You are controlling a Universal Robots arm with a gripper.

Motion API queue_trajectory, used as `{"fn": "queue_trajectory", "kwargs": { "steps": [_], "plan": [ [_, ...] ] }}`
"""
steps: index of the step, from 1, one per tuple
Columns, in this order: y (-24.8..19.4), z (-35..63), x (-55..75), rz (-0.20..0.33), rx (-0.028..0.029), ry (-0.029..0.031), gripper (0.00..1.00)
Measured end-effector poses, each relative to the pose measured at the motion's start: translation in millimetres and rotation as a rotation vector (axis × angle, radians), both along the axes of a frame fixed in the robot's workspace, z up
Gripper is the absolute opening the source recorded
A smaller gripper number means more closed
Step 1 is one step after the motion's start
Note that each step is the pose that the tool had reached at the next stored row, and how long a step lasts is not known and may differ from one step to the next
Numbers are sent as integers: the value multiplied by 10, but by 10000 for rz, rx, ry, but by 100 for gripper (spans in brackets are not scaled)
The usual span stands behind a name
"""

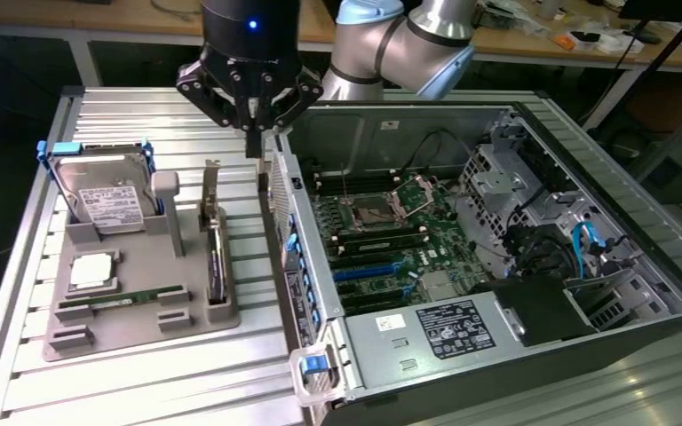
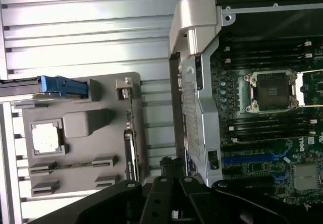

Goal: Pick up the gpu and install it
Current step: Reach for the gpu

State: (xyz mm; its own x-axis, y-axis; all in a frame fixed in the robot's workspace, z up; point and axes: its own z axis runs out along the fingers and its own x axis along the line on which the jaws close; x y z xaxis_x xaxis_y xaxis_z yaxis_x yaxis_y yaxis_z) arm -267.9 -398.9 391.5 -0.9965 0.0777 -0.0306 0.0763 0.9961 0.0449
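The gpu (image 1: 213,241) is a thin dark card standing on edge in a slot of the grey holder (image 1: 139,330), its silver bracket at the far end. Seen from the wrist, the gpu (image 2: 130,139) is edge-on along the holder's side. My gripper (image 1: 252,146) hangs above the gap between the holder and the open computer case (image 1: 317,355). It is a little past the gpu's bracket end and clear of the card. Its fingers are shut together with nothing between them. The gripper (image 2: 170,171) points down at the case's rear panel edge.
The holder also carries a silver hard drive (image 1: 102,202) in a blue caddy, a processor chip (image 1: 92,271) and a green memory stick (image 1: 122,300). Inside the case lie the motherboard (image 1: 394,226) and its blue expansion slots (image 1: 371,271). The slatted metal table (image 1: 163,382) surrounds both.
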Motion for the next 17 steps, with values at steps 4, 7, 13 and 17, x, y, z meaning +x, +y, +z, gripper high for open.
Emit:
{"fn": "queue_trajectory", "kwargs": {
  "steps": [4,7,13,17],
  "plan": [
    [0,-12,-43,210,1,48,11],
    [0,-21,-61,413,2,87,11],
    [0,-43,-159,619,10,146,11],
    [0,-56,-261,684,17,199,11]
  ]
}}
